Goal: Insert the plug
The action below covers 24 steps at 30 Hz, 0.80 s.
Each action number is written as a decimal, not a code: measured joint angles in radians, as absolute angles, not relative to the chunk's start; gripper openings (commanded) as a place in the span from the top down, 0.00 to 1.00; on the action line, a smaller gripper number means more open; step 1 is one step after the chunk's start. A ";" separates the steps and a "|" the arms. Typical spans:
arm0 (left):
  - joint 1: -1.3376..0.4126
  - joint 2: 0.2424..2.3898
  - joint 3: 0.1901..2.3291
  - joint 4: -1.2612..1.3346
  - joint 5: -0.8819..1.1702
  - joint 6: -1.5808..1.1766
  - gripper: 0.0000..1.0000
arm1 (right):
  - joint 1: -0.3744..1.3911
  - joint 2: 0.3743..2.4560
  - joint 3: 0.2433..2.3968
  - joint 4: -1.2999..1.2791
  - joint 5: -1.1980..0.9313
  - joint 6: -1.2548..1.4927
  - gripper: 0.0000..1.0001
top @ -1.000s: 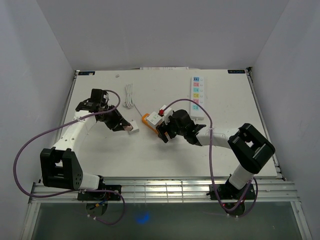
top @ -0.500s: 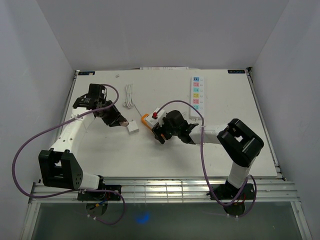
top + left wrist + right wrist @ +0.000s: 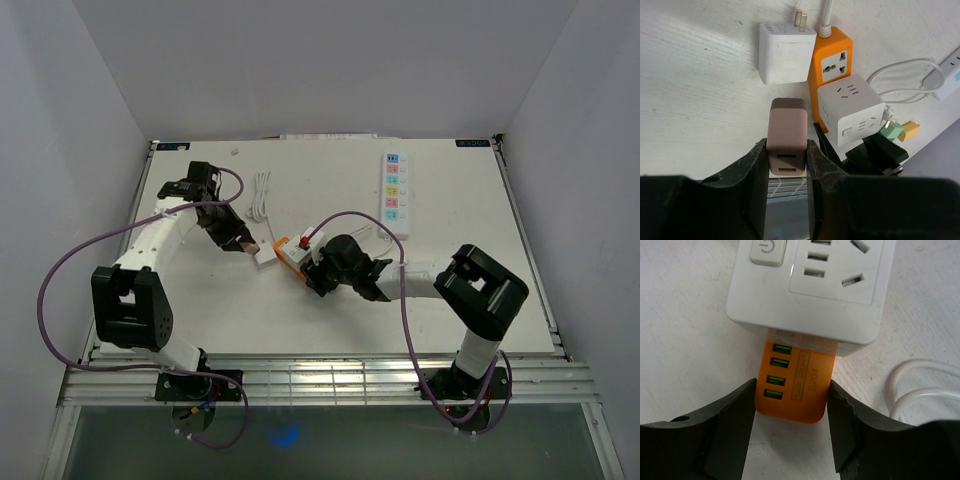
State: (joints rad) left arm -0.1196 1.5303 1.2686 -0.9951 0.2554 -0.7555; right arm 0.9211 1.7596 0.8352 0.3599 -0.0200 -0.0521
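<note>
Clamped tight between left gripper [image 3: 786, 152] black fingers: smooth boxy mauve plug [image 3: 787, 125], 2 USB slots, over matte white table [image 3: 700, 90]. Beyond, glossy orange adapter [image 3: 805, 382], 4 green ports, pinched on both sides by right gripper [image 3: 791, 390], joined to rounded white cube socket [image 3: 852, 115]. Farthest, square white charger [image 3: 785, 52], 2 metal prongs.

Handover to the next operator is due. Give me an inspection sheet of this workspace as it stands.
Surface: white table, no spills seen.
Job's things: pink adapter in the left gripper's grasp; orange socket block with a white cube socket on top of it.
Clutter: white charger lying loose beside the block; power strip with coloured buttons at the far right.
Grippers: left gripper shut on the pink adapter; right gripper with pads against both sides of the orange socket block.
Cables: purple cable looping off each arm; white coiled cable at the far side.
Surroundings: white enclosure walls; a small green and a small yellow block also seen by the right gripper.
</note>
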 measured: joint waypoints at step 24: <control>-0.205 1.703 1.390 -1.036 0.310 -0.911 1.00 | 0.967 1.691 0.721 0.437 0.052 0.025 0.77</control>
State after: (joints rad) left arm -0.2050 1.7035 1.3899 -1.0355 0.3099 -0.9108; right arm 0.9668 1.6913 0.7208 0.4370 0.0517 0.0254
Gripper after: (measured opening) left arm 0.386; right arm 0.591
